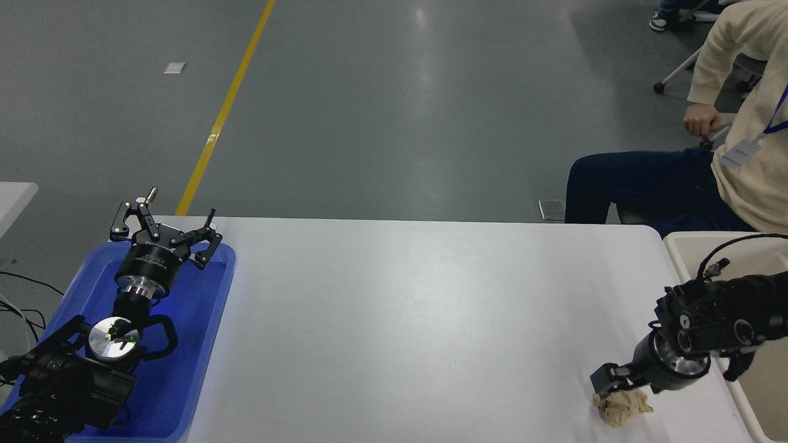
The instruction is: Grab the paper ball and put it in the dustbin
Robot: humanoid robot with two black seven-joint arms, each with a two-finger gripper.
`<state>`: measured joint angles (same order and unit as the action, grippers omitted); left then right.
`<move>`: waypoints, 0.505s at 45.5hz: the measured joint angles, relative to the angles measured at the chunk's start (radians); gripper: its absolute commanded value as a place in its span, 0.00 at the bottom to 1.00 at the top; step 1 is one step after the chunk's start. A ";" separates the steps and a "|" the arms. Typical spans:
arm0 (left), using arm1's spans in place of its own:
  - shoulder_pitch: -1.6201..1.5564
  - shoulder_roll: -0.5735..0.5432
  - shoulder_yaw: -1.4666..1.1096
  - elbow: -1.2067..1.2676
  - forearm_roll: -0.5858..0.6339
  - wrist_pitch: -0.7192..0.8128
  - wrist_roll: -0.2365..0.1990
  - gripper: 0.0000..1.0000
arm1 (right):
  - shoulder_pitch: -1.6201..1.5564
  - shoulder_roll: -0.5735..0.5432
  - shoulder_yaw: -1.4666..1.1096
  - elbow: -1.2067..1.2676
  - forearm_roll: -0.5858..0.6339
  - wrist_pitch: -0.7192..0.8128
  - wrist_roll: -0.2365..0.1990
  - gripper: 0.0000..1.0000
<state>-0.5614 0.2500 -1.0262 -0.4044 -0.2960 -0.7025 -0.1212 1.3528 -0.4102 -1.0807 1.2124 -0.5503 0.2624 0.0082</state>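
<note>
The paper ball point(619, 410), a crumpled tan wad, lies on the white table point(400, 320) near its front right corner. My right gripper point(615, 381) comes in from the right edge and sits right over the ball, covering its top; whether its fingers are open or shut does not show. The dustbin point(683, 246), a cream tub with a thick rim, stands off the table's right edge, partly behind my right arm. My left gripper point(165, 229) is parked, open and empty, over the blue tray at the left.
A shallow blue tray point(203, 344) lies at the table's left end under my left arm. A person in a cream top and dark trousers point(640, 184) sits at the far right beyond the table, close to the dustbin.
</note>
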 measured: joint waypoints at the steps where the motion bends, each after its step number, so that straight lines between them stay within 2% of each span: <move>1: 0.000 0.000 0.000 0.000 0.000 0.000 0.000 1.00 | -0.006 0.001 0.002 -0.005 0.000 -0.002 0.000 0.92; 23: 0.000 0.000 0.000 0.000 0.000 0.000 0.000 1.00 | -0.114 0.008 0.063 -0.097 0.002 -0.017 0.000 0.91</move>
<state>-0.5614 0.2500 -1.0262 -0.4047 -0.2961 -0.7025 -0.1212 1.2385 -0.4018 -1.0177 1.1158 -0.5483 0.2450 0.0077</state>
